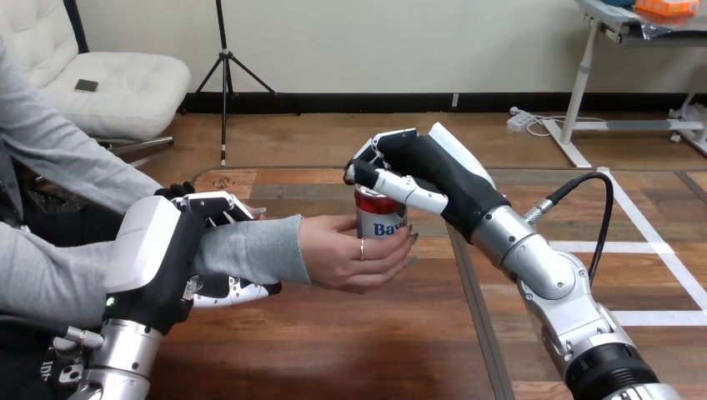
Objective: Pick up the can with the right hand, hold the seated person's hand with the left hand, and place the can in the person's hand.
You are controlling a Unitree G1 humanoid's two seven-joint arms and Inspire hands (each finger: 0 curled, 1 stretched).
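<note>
Can (pixel 380 220) in person's hand (pixel 350 254), right hand (pixel 435 173) over it, left hand (pixel 167 250) apparently round forearm (pixel 250 248)

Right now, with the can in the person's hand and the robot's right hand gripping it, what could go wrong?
One: the right hand grips the can near its top; if it lets go before the person's hand closes firmly, the can may tip onto the table. Two: the left hand is curled round the person's forearm; a sudden pull could strain it.

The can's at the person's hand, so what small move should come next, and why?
Probably loosen the right hand and let go: the can already sits in the person's hand, whose fingers wrap its lower part, while the left hand grips the person's forearm.
</note>
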